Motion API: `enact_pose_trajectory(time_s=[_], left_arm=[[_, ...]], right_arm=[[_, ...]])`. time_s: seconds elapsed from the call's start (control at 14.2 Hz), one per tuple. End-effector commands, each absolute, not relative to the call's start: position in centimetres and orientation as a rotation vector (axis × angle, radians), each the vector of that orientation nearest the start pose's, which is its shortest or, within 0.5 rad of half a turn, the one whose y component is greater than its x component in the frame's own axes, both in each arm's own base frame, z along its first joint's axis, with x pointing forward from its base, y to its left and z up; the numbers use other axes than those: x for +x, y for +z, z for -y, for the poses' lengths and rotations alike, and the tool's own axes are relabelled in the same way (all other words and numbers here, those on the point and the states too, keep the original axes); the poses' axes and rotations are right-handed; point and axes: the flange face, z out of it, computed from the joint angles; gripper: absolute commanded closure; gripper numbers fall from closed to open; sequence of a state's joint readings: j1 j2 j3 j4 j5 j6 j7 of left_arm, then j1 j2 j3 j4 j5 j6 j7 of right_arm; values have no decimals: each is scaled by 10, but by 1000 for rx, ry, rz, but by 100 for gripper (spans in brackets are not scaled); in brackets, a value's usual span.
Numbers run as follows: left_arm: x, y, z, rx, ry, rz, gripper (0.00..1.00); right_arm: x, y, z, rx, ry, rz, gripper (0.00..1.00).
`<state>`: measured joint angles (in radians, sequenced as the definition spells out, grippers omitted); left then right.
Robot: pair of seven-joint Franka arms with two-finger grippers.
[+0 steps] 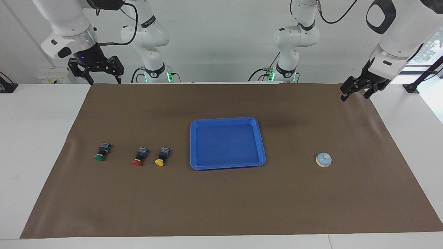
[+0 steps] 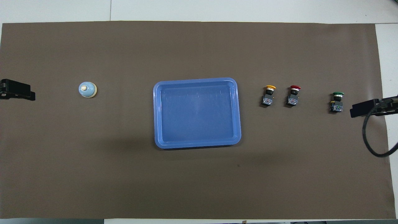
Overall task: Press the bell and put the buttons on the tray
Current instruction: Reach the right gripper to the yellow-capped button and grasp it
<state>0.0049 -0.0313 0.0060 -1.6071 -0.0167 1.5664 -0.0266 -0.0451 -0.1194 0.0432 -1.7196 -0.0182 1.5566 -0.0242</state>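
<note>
While our left tool (image 1: 356, 92) hangs high with fingers apart, well clear of the bell (image 1: 323, 159) below, our right tool (image 1: 101, 73), also spread, waits above the buttons (image 1: 137, 156) beside the empty tray (image 1: 227, 166).

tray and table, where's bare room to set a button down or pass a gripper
The tray holds nothing. The mat is bare between tray and bell, and across the strip farthest from the robots. It is tight only between the red button and yellow button; the green button sits apart.
</note>
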Motion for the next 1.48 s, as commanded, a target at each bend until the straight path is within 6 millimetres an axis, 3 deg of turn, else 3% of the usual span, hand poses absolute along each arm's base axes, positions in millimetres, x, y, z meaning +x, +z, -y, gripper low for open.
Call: enact_pose_trajectory(time_s=[0.0, 0.21, 0.35, 0.71, 1.27, 1.41], left_arm=[[543, 625, 5, -3139, 79, 36, 0], [534, 615, 6, -3140, 101, 34, 0], [537, 616, 6, -3140, 94, 31, 0], [535, 615, 12, -3144, 116, 12, 0], [535, 616, 16, -3143, 106, -169, 0], [535, 616, 16, -3143, 106, -171, 0]], right_arm=[[510, 565, -25, -3145, 41, -62, 0], [525, 495, -56, -3135, -17, -178, 0], [545, 461, -70, -3114, -43, -328, 0], [571, 387, -94, -3075, -139, -404, 0], [590, 323, -102, -3046, -196, -444, 0], [590, 308, -118, -3044, -199, -419, 0]])
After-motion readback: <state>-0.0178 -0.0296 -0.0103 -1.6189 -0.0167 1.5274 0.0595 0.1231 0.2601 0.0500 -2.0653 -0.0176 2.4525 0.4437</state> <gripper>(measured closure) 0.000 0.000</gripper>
